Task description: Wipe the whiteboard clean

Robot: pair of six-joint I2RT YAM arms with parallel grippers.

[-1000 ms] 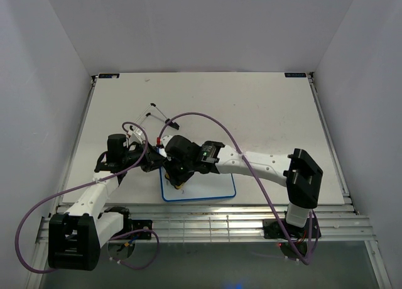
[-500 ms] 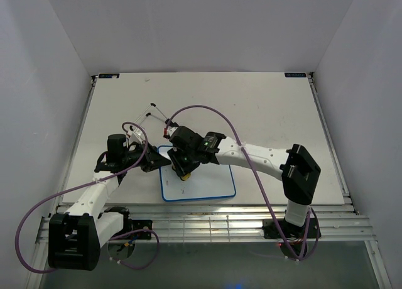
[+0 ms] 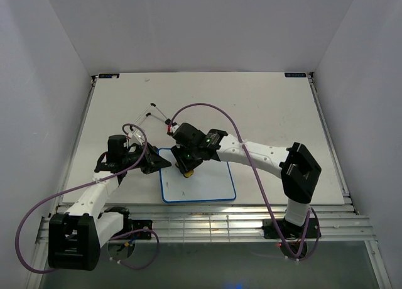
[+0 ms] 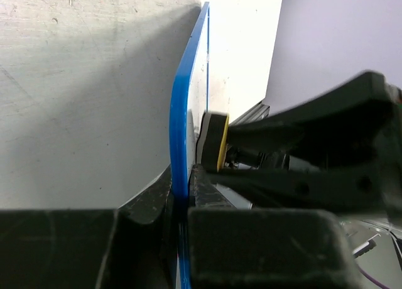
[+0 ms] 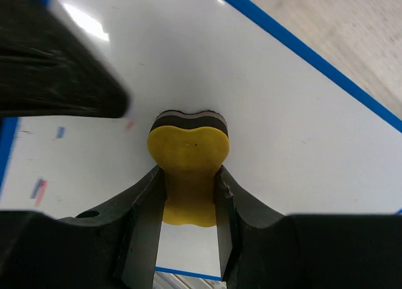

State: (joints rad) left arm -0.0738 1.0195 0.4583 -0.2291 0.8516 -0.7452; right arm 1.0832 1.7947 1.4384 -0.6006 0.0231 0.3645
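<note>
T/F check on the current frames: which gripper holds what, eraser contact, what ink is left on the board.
1. The right gripper clamps the small yellow eraser. True.
2. The left gripper hangs free above the table. False: its jaws pinch the edge of the blue-framed white whiteboard.
3. The eraser's dark pad lies against the board face. True.
4. The board is wiped fully clean. False: small red and blue marks remain near one edge.
5. The whiteboard stands upright on the white table. False: the left gripper holds it tilted above the table.

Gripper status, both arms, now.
Left gripper: closed on the blue edge of the whiteboard.
Right gripper: closed on the yellow eraser, which is pressed to the board.
</note>
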